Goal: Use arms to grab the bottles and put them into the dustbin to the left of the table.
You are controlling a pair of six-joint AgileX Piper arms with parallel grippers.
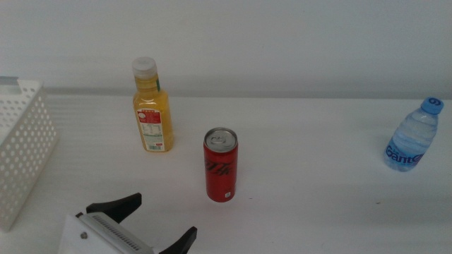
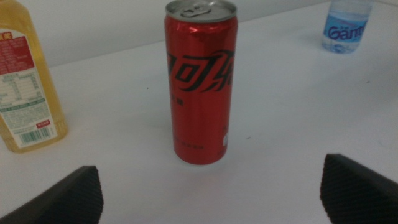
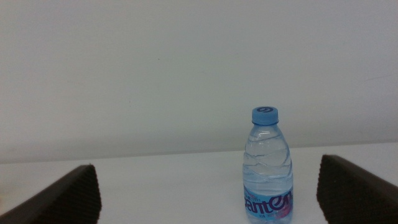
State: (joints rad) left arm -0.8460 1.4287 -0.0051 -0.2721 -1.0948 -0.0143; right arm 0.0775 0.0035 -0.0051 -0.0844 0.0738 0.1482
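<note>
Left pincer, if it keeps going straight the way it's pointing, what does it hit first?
Most likely the red can. It stands upright, centred between the open jaws of the left pincer, with bare table between them. The orange juice bottle sits off to one side.

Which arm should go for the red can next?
Left. The left gripper sits open just in front of the can, which stands centered between its jaws in the left wrist view. The right gripper, also open, faces the water bottle instead.
</note>
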